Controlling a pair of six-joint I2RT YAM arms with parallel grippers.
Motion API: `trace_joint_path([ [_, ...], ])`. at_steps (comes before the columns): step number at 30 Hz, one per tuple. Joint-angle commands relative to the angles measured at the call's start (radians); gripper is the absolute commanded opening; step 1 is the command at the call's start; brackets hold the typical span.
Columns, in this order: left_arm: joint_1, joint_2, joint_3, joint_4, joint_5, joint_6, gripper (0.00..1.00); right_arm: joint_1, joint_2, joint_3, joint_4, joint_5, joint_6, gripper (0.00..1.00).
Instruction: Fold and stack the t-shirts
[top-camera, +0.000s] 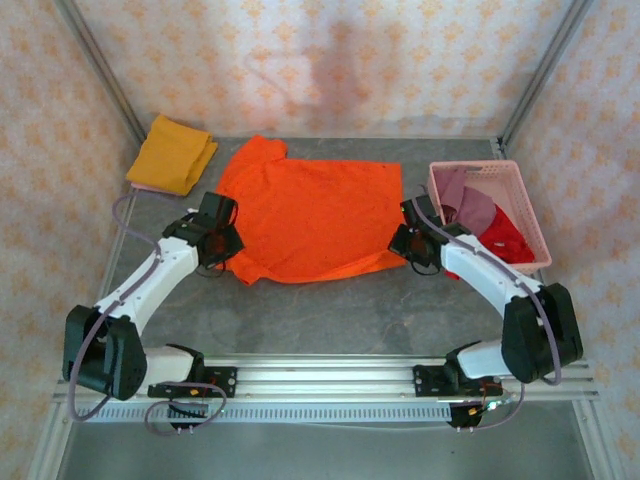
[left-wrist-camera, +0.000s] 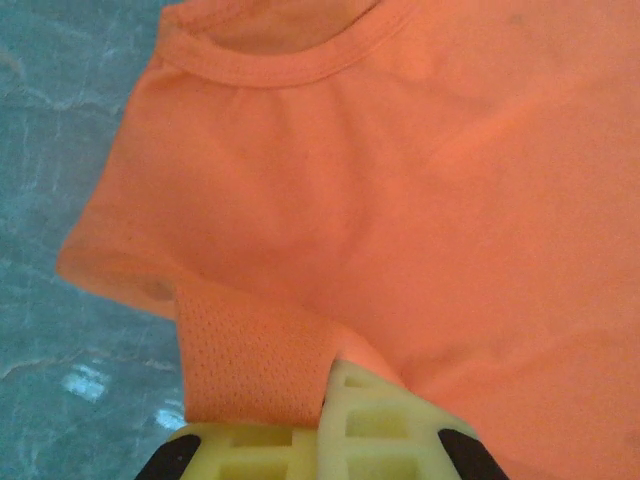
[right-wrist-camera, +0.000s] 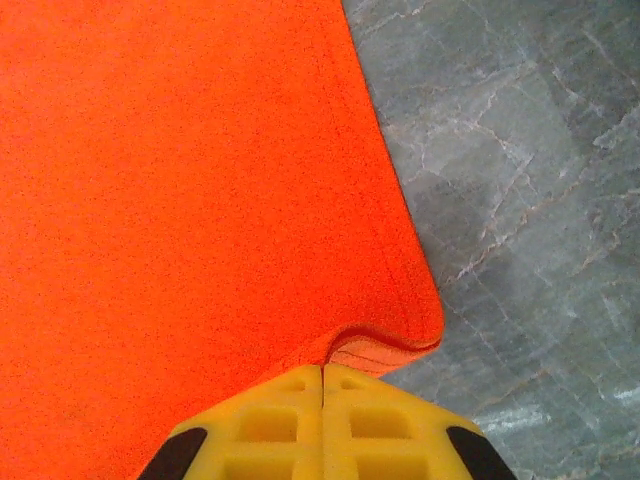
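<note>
A bright orange t-shirt (top-camera: 310, 215) lies spread flat in the middle of the grey table. My left gripper (top-camera: 224, 241) is at its near left corner, shut on a fold of the orange cloth (left-wrist-camera: 250, 350) beside the sleeve, with the collar (left-wrist-camera: 290, 65) farther ahead. At the near right corner my right gripper (top-camera: 406, 241) is shut on the hem corner (right-wrist-camera: 400, 335), which bunches up at the yellow fingertips (right-wrist-camera: 322, 378). A folded mustard yellow t-shirt (top-camera: 172, 153) rests at the far left. Mauve (top-camera: 470, 205) and red (top-camera: 505, 237) t-shirts lie crumpled in the basket.
The pink lattice basket (top-camera: 487, 166) stands at the right, close behind my right arm. Patterned walls and metal frame posts close in the table on three sides. Bare grey tabletop (top-camera: 330, 310) runs between the orange shirt and the arm bases.
</note>
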Motion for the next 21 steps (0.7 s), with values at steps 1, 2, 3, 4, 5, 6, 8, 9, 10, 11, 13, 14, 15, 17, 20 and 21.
trace_joint_path([
  [1, 0.012, 0.024, 0.041, 0.043, -0.046, 0.007, 0.0, -0.019, 0.017, 0.02, 0.016, 0.052, -0.026, 0.0],
  [2, 0.015, 0.033, 0.044, 0.05, -0.046, 0.002, 0.0, -0.027, 0.02, 0.018, 0.022, 0.052, -0.026, 0.0],
  [3, 0.019, 0.041, 0.05, 0.057, -0.044, 0.0, 0.0, -0.037, 0.026, 0.016, 0.028, 0.051, -0.026, 0.0],
  [4, 0.02, 0.05, 0.056, 0.06, -0.047, 0.001, 0.0, -0.044, 0.03, 0.015, 0.035, 0.05, -0.026, 0.0],
  [5, 0.024, 0.06, 0.064, 0.059, -0.051, 0.005, 0.0, -0.055, 0.035, 0.017, 0.041, 0.046, -0.027, 0.0],
  [6, 0.027, 0.071, 0.074, 0.055, -0.053, 0.011, 0.0, -0.064, 0.042, 0.018, 0.046, 0.046, -0.029, 0.0],
  [8, 0.034, 0.088, 0.087, 0.047, -0.059, 0.023, 0.0, -0.078, 0.054, 0.024, 0.058, 0.046, -0.037, 0.0],
  [9, 0.038, 0.096, 0.093, 0.046, -0.062, 0.029, 0.0, -0.086, 0.067, 0.031, 0.062, 0.04, -0.042, 0.0],
  [10, 0.039, 0.102, 0.098, 0.046, -0.063, 0.033, 0.0, -0.091, 0.079, 0.038, 0.062, 0.033, -0.046, 0.0],
  [11, 0.04, 0.108, 0.103, 0.045, -0.065, 0.037, 0.0, -0.091, 0.093, 0.048, 0.067, 0.028, -0.051, 0.0],
  [13, 0.042, 0.12, 0.118, 0.045, -0.072, 0.049, 0.0, -0.093, 0.122, 0.067, 0.07, 0.022, -0.059, 0.0],
  [14, 0.042, 0.129, 0.128, 0.044, -0.073, 0.059, 0.0, -0.092, 0.137, 0.08, 0.069, 0.018, -0.065, 0.0],
  [15, 0.042, 0.138, 0.143, 0.041, -0.075, 0.072, 0.0, -0.094, 0.15, 0.092, 0.067, 0.017, -0.068, 0.0],
  [17, 0.042, 0.155, 0.169, 0.037, -0.079, 0.092, 0.0, -0.095, 0.171, 0.111, 0.068, 0.014, -0.073, 0.0],
  [20, 0.042, 0.182, 0.209, 0.035, -0.095, 0.113, 0.0, -0.094, 0.198, 0.135, 0.076, 0.011, -0.077, 0.0],
  [21, 0.042, 0.195, 0.225, 0.032, -0.097, 0.12, 0.0, -0.095, 0.206, 0.144, 0.076, 0.011, -0.082, 0.0],
])
